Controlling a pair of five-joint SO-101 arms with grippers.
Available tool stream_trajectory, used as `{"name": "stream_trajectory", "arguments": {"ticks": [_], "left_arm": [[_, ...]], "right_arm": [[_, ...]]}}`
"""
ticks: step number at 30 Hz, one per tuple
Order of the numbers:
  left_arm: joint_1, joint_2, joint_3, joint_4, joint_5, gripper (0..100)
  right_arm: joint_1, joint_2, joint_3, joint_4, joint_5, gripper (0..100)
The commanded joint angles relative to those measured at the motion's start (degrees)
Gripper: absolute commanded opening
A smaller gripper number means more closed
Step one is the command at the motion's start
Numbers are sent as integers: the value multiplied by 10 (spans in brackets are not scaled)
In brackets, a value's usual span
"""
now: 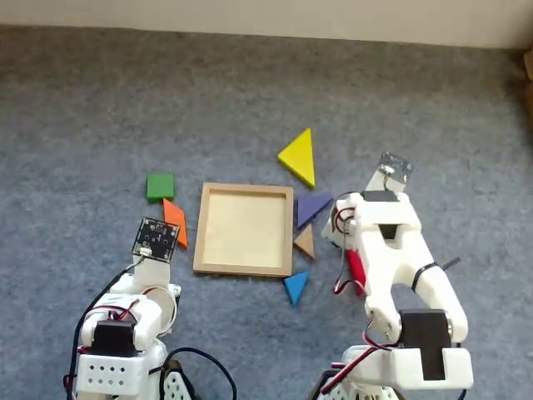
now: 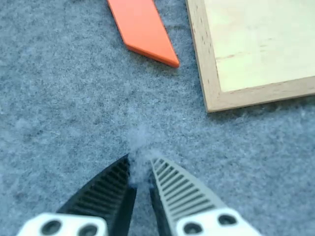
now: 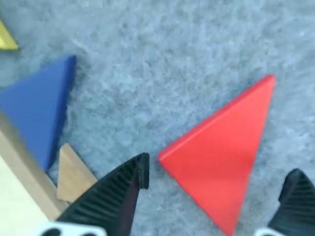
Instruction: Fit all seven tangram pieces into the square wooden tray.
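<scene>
Where the tray lies: the square wooden tray (image 1: pixel 246 188) sits flat on the grey felt (image 1: pixel 100 108), between the two arms and a little beyond them; its floor is bare pale wood.
Left of the tray: a green square (image 1: pixel 160 186) lies off the far left corner, apart from the rim; an orange parallelogram (image 1: pixel 175 221) lies just beside it on the arm's side, close to the tray's left rim with a strip of felt between.
Right of the tray: a yellow triangle (image 1: pixel 301 158) lies beyond the far right corner, apart from the rim; a dark blue triangle (image 1: pixel 310 208) lies against the right rim; a tan triangle (image 1: pixel 305 242) lies just beside it, also at the rim; a light blue triangle (image 1: pixel 296 287) lies off the near right corner, apart from the tray.
Red triangle: the red triangle (image 3: pixel 221 152) lies flat on the felt, apart from the tan and dark blue pieces; in the high view the right arm (image 1: pixel 391 250) covers most of it.
Left gripper: the left gripper (image 2: pixel 140 162) is over bare felt near the tray's near left corner; its fingers are drawn almost together with only a thin gap, nothing between them.
Right gripper: the right gripper (image 3: pixel 219 174) is over the red triangle; its fingers are spread wide, one at each side of the piece; whether they touch it cannot be told.
</scene>
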Motion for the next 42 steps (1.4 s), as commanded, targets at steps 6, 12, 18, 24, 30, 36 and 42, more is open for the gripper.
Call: {"name": "stream_trajectory", "arguments": {"ticks": [6, 12, 18, 24, 30, 36, 42], "left_arm": [[-5, -29, 11, 4, -4, 7], [-5, -29, 11, 4, -4, 7], [-5, -29, 11, 4, -4, 7], [-5, -29, 11, 4, -4, 7], [-5, -29, 11, 4, -4, 7], [-5, -29, 11, 4, -4, 7], [-5, -29, 11, 4, -4, 7]], "right_arm": [[21, -4, -9, -11, 6, 394], [20, -3, -8, -11, 4, 393], [21, -2, -7, -11, 3, 393], [22, 69, -12, -10, 3, 393], [22, 84, -12, -7, 3, 393], [22, 58, -8, -7, 3, 377], [22, 21, -8, -10, 6, 218]]}}
